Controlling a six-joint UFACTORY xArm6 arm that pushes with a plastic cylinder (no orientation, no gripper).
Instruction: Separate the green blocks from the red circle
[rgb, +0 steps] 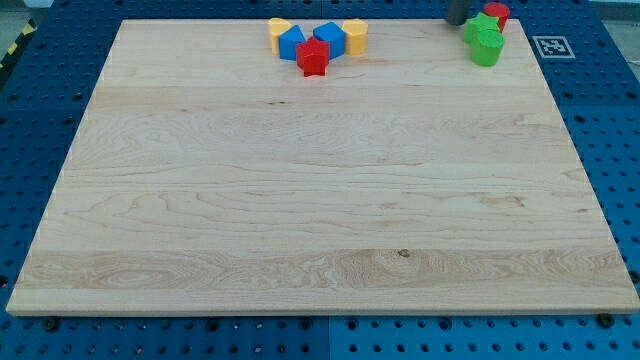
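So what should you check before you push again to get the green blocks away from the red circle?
1. Can I see my tip? Only partly: a dark rod end shows at the view's top edge, just left of the greens. Ok.
2. Are the green blocks away from the red circle? No, they sit pressed together in the top right corner. Not ok.
3. Is my tip touching a green block? Cannot tell.
4. Is there room to push the greens toward the view's bottom? Yes, bare wooden board lies there. Ok.
5. Is the other cluster out of the way? The yellow, blue and red star blocks sit well to the left. Ok.
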